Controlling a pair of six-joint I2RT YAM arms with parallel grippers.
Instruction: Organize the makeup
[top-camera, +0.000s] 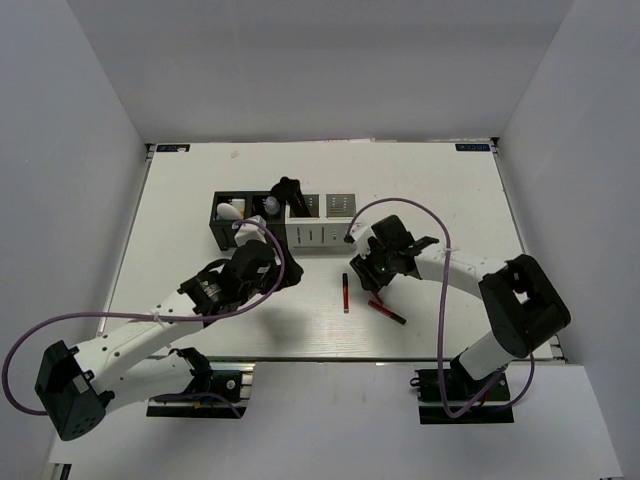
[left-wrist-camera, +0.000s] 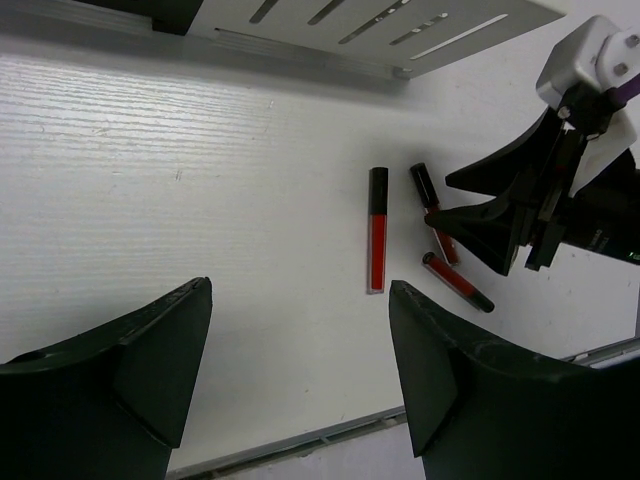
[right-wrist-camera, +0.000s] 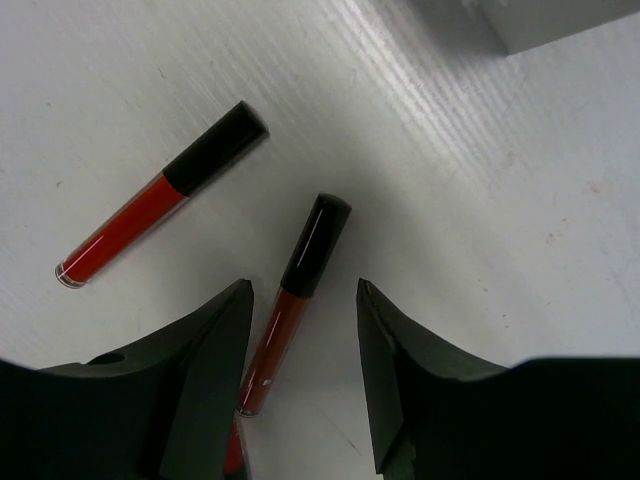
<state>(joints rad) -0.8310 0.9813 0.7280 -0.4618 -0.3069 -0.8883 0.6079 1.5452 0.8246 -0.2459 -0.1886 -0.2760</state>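
Red sticks (top-camera: 345, 292), three in all, lie on the table (top-camera: 180, 200) just in front of the boxes (top-camera: 325, 232). Right jaws stand open astride one stick (right-wrist-camera: 295, 300) without gripping it; left jaws gape wide and empty, facing the sticks from the left.

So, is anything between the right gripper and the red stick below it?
Nothing visible. The right gripper is open, with the red stick lying on the table between its jaws; a second stick lies apart.
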